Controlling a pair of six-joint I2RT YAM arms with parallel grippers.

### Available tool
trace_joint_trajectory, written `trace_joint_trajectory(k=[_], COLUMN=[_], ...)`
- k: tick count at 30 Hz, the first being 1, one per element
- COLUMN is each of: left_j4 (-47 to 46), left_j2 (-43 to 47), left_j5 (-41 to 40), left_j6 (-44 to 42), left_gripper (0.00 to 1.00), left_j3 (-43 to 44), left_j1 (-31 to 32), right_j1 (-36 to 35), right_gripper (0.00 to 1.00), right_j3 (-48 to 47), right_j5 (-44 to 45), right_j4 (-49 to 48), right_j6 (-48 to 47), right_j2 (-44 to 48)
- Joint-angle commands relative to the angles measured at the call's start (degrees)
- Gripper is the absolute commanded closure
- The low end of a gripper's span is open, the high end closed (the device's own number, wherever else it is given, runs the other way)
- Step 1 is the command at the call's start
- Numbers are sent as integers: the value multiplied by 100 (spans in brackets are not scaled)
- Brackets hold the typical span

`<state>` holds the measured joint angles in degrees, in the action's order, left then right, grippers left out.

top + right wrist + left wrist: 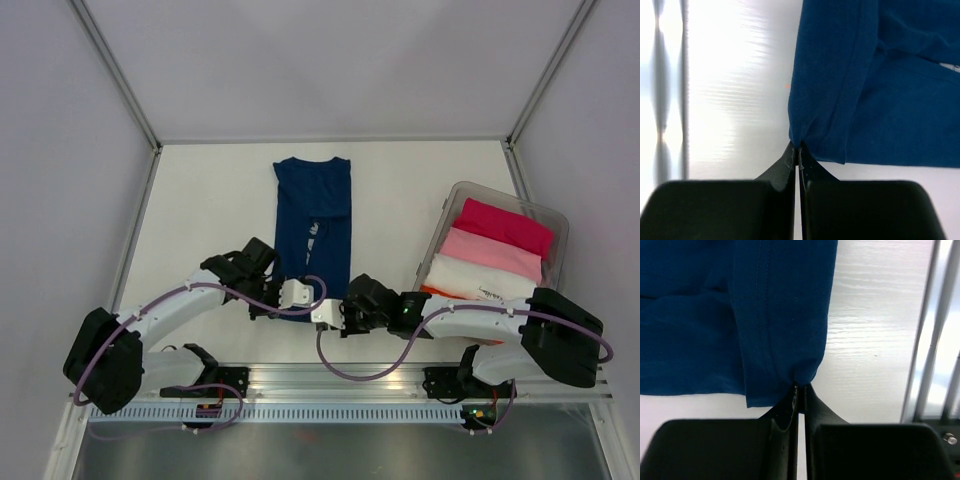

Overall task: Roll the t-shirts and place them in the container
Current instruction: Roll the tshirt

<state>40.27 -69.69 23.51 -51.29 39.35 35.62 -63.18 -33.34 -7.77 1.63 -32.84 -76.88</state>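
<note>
1. Pinching the near hem: left gripper (800, 387) has its fingers pressed together on the near-left corner of the navy tee (313, 215). A bit of cloth is caught right at the tips.
2. Right gripper (799, 146) does the same on the near-right corner, tips closed on the hem fold, nothing else held.
3. Tee lies mid tabletop (210, 200), folded lengthwise into a narrow strip. Collar end points to the far edge and the hem end to the near edge, where both arms meet. Small white print (315, 235) shows approx mid-strip.
4. Why both corners: prob. so the hem can be lifted and turned over evenly. A one-sided grip would skew the roll.
5. Strip looks flat and straight w/ sleeves tucked in, so it seems prepped for rolling from hem toward collar. Roll itself just begun.
6. Clear bin (555, 215) sits at the right edge of the tabletop. It holds a magenta tee (505, 225), a pink tee (490, 252), a white tee (480, 280) and an orange-red sliver (432, 291) nearest. Can't tell if those are rolled or just folded.
7. Risk: thin pinch at the very corners, so cloth may slip out.
</note>
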Motion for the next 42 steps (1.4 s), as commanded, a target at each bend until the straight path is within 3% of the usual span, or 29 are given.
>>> trace_joint_trajectory(k=[1, 6, 9, 23, 33, 42], left_j4=[1006, 1799, 1993, 2002, 1607, 1063], left_j2=[149, 105, -44, -1995, -2646, -2691], left_j5=[672, 953, 1077, 1191, 656, 339], left_j6=[-171, -557, -751, -743, -347, 250], left_gripper=[98, 98, 98, 95, 96, 72], left_j3=[257, 397, 520, 1821, 2103, 2235], left_j1=[-2, -20, -151, -1284, -1391, -1391], right_j1=[25, 366, 1015, 2134, 2476, 2574], right_gripper=[100, 100, 100, 100, 100, 100], right_j3=[-427, -1007, -1165, -1815, -2176, -2220], right_j5=[-1268, -2183, -2791, -3196, -2923, -2607], right_j4=[890, 1770, 1911, 1683, 1744, 2096], right_j6=[489, 577, 735, 1526, 2018, 2334], right_j2=[182, 77, -195, -1496, -2199, -2366])
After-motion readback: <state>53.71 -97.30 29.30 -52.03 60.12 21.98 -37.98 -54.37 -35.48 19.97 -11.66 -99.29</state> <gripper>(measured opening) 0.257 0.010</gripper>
